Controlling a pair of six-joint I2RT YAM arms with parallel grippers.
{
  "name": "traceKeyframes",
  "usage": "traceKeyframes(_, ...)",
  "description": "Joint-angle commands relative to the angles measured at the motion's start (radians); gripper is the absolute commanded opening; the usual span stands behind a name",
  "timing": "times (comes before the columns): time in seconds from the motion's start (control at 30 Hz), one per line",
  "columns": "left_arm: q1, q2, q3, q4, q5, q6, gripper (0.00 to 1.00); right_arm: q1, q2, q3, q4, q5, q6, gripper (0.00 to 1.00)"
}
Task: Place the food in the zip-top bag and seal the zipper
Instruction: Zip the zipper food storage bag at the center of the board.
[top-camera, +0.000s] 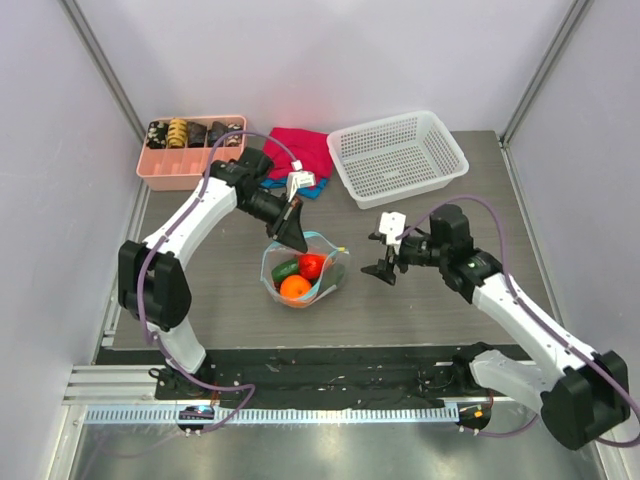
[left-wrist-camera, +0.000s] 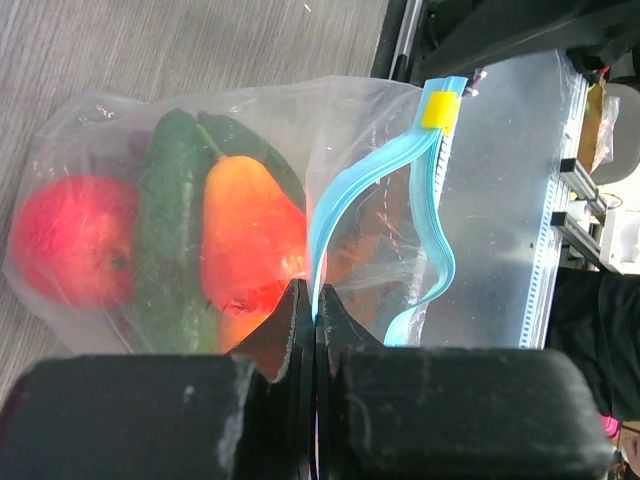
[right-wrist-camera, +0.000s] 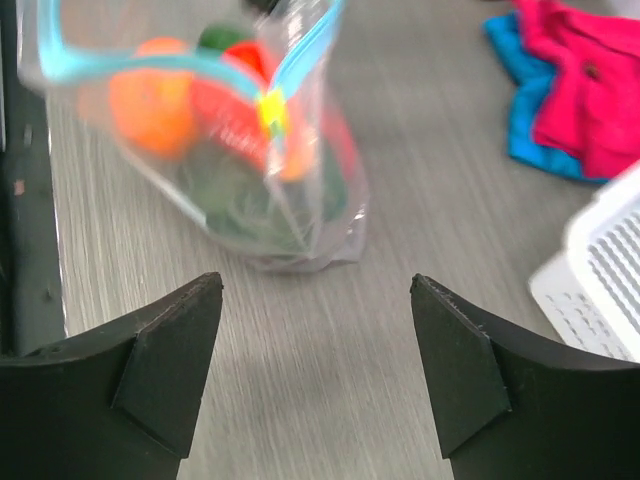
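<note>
Left gripper (left-wrist-camera: 315, 305): pinched tight on the zipper (left-wrist-camera: 318, 250)
Right gripper (right-wrist-camera: 315, 290): spread wide, holding nothing, at 3 o'clock of the bag (top-camera: 337, 274)
Food (top-camera: 295, 287): inside the bag

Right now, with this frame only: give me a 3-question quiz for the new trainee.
1. True or false: the left end effector is shut on the zipper of the zip-top bag.
2. Multiple choice: the right end effector is
A) shut on the zip-top bag
B) open, apart from the zip-top bag
C) inside the white basket
3. Short answer: is the mouth of the zip-top bag sealed or open?

Key: 1 true; 2 B; 3 open, the blue strip forms a loop in the top view.
</note>
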Motion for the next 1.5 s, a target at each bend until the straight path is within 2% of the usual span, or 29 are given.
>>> traceKeyframes(0.0,0.001,0.001,0.043,0.002,0.031,0.019,0.00,-0.001,0.069,-0.014,0.088,-0.194,-0.267,0.78)
traceKeyframes(0.1,0.001,0.004,0.049,0.001,0.023,0.013,0.00,-0.003,0.113,-0.005,0.160,-0.235,-0.258,0.76)
traceKeyframes(0.3,0.001,0.001,0.042,0.014,0.012,0.004,0.00,0.006,0.198,0.061,0.170,-0.295,-0.209,0.67)
traceKeyframes(0.57,0.001,-0.010,0.017,0.048,0.008,-0.017,0.00,0.045,0.227,0.080,0.273,-0.292,-0.093,0.56)
traceKeyframes(0.77,0.001,-0.016,0.013,0.053,0.006,-0.019,0.00,0.060,0.247,0.080,0.286,-0.268,-0.076,0.25)
traceKeyframes(0.8,0.001,-0.018,0.011,0.054,0.006,-0.021,0.00,0.058,0.252,0.080,0.294,-0.264,-0.071,0.11)
traceKeyframes(0.83,0.001,-0.022,0.008,0.056,0.005,-0.019,0.01,0.060,0.253,0.081,0.296,-0.251,-0.067,0.03)
traceKeyframes(0.87,0.001,-0.027,0.005,0.056,0.002,-0.019,0.01,0.060,0.255,0.083,0.297,-0.248,-0.057,0.01)
traceKeyframes(0.97,0.000,-0.062,-0.004,0.076,-0.029,-0.019,0.11,0.060,0.246,0.081,0.290,-0.232,-0.048,0.01)
traceKeyframes(1.03,0.001,-0.145,-0.013,0.158,-0.064,-0.049,0.27,0.060,0.229,0.078,0.288,-0.231,-0.037,0.01)
traceKeyframes(1.07,0.001,-0.186,-0.036,0.225,-0.121,-0.080,0.31,0.061,0.223,0.075,0.285,-0.234,-0.034,0.01)
traceKeyframes(1.1,-0.003,-0.240,-0.074,0.323,-0.150,-0.123,0.40,0.061,0.216,0.072,0.285,-0.234,-0.034,0.01)
traceKeyframes(1.13,-0.009,-0.324,-0.155,0.490,-0.178,-0.179,0.46,0.061,0.209,0.069,0.283,-0.234,-0.033,0.01)
traceKeyframes(1.17,-0.038,-0.361,-0.188,0.551,-0.228,-0.180,0.51,0.065,0.206,0.067,0.279,-0.234,-0.033,0.01)
traceKeyframes(1.27,-0.138,-0.424,-0.225,0.582,-0.300,-0.097,0.52,0.074,0.201,0.077,0.250,-0.228,-0.040,0.01)
traceKeyframes(1.47,-0.328,-0.423,-0.214,0.567,-0.497,0.057,0.48,0.092,0.169,0.092,0.230,-0.209,-0.002,0.01)
